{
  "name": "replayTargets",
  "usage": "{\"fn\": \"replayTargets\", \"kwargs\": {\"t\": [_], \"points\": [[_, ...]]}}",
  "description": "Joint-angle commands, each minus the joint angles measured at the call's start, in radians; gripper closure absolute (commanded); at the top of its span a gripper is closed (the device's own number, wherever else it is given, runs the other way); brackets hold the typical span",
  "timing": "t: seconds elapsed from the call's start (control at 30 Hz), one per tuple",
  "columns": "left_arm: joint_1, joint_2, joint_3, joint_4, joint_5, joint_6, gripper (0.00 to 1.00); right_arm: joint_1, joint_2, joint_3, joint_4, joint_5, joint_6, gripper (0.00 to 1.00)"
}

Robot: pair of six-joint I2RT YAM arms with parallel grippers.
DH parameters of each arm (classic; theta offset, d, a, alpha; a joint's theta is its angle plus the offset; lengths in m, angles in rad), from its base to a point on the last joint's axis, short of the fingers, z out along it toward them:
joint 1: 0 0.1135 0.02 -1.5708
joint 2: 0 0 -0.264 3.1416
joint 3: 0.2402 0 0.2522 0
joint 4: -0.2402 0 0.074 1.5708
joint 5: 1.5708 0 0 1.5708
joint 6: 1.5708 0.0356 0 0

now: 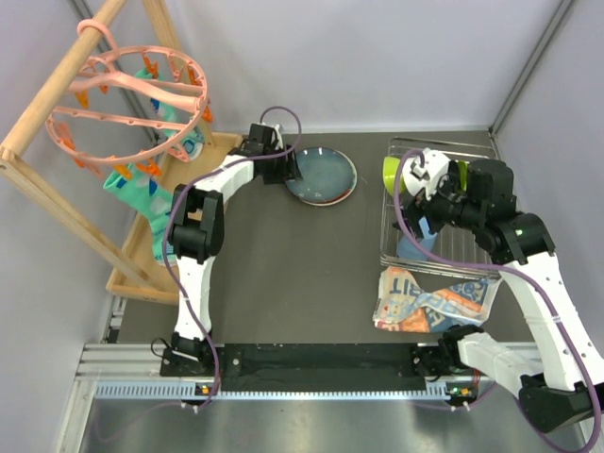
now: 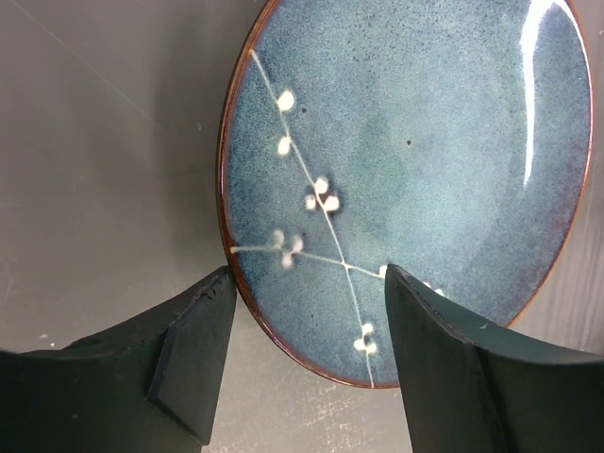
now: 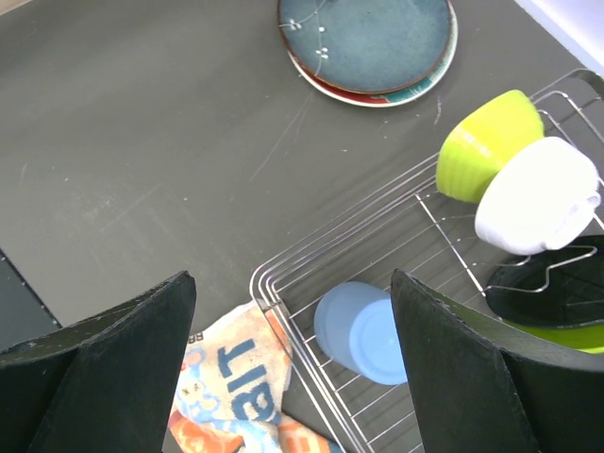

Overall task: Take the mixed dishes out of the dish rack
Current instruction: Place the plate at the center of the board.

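Note:
The dark teal speckled plate [image 1: 322, 175] lies flat on the table at the back centre, on top of a pink-rimmed plate [image 3: 351, 95]. My left gripper [image 1: 288, 168] is open, its fingers either side of the teal plate's near rim [image 2: 283, 321], holding nothing. The wire dish rack [image 1: 444, 267] stands at the right. In it are a lime-green bowl [image 3: 486, 142], a white bowl [image 3: 538, 193] and a light blue cup [image 3: 363, 330] on its side. My right gripper [image 3: 293, 276] is open and empty, above the rack's front corner and the cup.
A printed orange-blue-white packet [image 1: 429, 302] lies against the rack's near edge. A wooden frame with a pink clip ring [image 1: 132, 104] and hanging socks stands at the far left on a wooden base [image 1: 142, 269]. Walls close in on both sides.

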Motion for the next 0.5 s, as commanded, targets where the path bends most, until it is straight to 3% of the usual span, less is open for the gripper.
{"fn": "replayTargets", "kwargs": {"t": [0.0, 0.47], "points": [[-0.014, 0.004, 0.042, -0.01, -0.029, 0.031, 0.31, -0.003, -0.014, 0.008, 0.05, 0.048, 0.008, 0.16], [-0.033, -0.035, 0.005, -0.021, -0.097, 0.085, 0.31, -0.01, 0.047, 0.011, 0.151, 0.44, 0.077, 0.16]]}}
